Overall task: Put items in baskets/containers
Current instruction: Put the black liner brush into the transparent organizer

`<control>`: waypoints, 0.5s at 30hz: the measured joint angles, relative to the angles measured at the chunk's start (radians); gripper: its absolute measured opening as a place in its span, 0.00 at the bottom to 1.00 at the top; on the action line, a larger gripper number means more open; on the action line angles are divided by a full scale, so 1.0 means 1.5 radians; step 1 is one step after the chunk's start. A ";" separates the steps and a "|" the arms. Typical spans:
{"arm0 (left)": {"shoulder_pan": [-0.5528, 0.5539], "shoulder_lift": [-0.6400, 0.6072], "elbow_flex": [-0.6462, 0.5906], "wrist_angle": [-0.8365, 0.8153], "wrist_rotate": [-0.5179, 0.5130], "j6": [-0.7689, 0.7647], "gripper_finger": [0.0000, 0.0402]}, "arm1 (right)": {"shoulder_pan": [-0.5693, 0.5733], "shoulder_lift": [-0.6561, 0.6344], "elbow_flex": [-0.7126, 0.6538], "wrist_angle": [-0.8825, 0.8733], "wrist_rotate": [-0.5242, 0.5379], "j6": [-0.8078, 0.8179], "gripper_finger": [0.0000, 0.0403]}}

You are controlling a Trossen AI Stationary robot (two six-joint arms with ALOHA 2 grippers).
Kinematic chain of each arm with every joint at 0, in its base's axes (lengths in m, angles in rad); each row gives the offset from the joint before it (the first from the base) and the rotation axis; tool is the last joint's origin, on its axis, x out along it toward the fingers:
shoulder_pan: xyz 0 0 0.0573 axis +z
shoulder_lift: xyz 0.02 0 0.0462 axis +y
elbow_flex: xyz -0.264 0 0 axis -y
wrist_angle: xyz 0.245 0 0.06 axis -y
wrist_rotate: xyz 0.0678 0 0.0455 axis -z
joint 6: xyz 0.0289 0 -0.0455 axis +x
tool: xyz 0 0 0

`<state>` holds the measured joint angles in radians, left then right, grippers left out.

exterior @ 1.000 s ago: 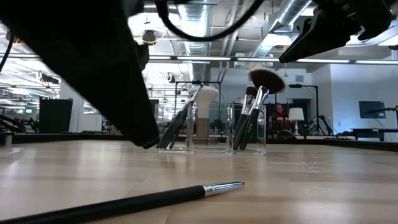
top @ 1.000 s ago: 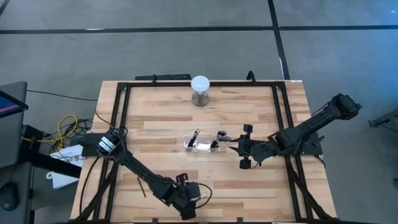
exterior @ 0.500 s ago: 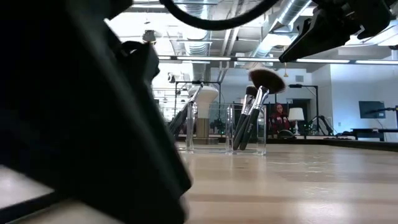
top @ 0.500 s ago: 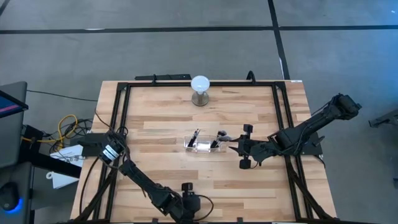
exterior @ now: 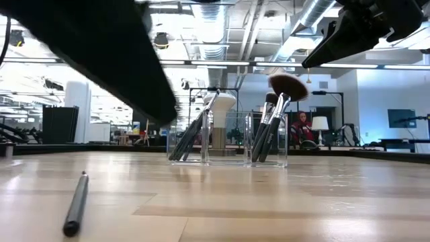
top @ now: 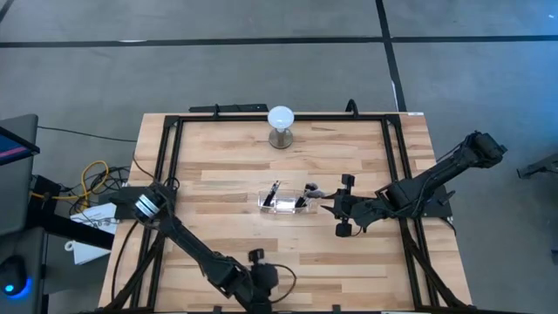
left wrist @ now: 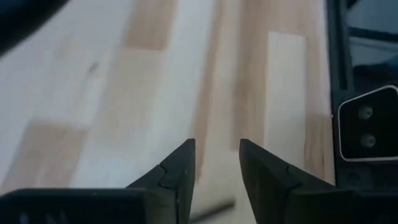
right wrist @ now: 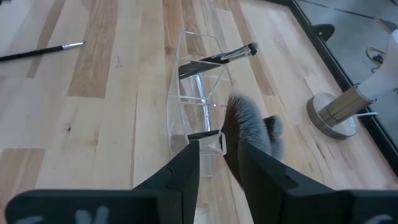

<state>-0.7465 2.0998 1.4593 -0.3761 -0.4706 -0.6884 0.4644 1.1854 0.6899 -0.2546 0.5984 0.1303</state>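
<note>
While the left gripper (top: 261, 283) hangs at the counter's (top: 227, 174) near edge, jaws apart, the low view shows brushes (exterior: 272, 124) upright in the clear holder (exterior: 228, 140), and the right gripper (right wrist: 217, 162), jaws parted and empty, faces it.

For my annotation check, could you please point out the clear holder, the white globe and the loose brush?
clear holder (right wrist: 186, 106): right wrist view, side wall.
white globe (top: 281, 116): high view, top of dome.
loose brush (exterior: 76, 204): low view, mid-handle.

The left gripper (left wrist: 216, 167) sits at the table's near edge, fingers (left wrist: 177, 174) narrower than before; the loose brush (exterior: 76, 204) lies turned.
</note>
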 joint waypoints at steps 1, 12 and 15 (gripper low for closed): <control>0.000 -0.015 0.000 -0.031 0.000 -0.034 0.30 | 0.000 0.000 0.000 0.000 -0.003 0.001 0.25; 0.007 -0.109 -0.036 -0.175 0.075 -0.290 0.30 | 0.000 0.000 0.000 0.000 -0.016 -0.002 0.25; 0.018 -0.108 -0.043 -0.168 0.129 -0.142 0.30 | 0.000 0.000 0.000 0.000 -0.017 -0.005 0.25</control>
<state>-0.7200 1.9373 1.3953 -0.6285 -0.2769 -0.9007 0.4641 1.1854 0.6899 -0.2543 0.5728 0.1234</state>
